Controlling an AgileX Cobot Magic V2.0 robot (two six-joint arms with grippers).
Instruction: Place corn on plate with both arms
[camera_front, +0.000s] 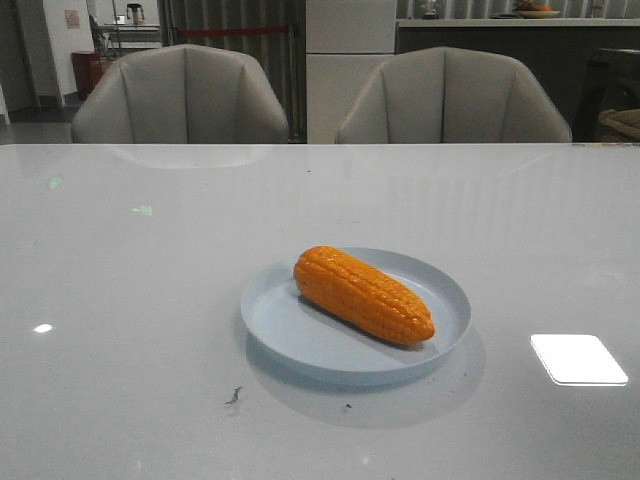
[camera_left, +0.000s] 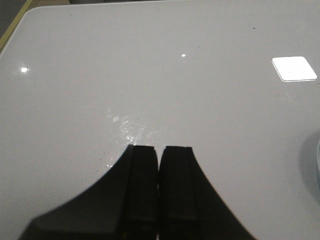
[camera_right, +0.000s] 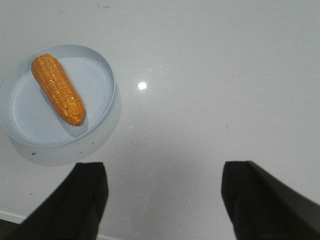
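Observation:
The orange corn lies diagonally on the pale blue plate near the middle of the table, tapered end toward the front right. The right wrist view shows the same corn on the plate. My right gripper is open and empty, above bare table and apart from the plate. My left gripper is shut on nothing, above bare table; a sliver of the plate's rim shows at that view's edge. Neither gripper shows in the front view.
Two grey chairs stand behind the table's far edge. Bright light reflections lie on the glossy tabletop. A small dark speck lies in front of the plate. The table's edge shows near my right gripper.

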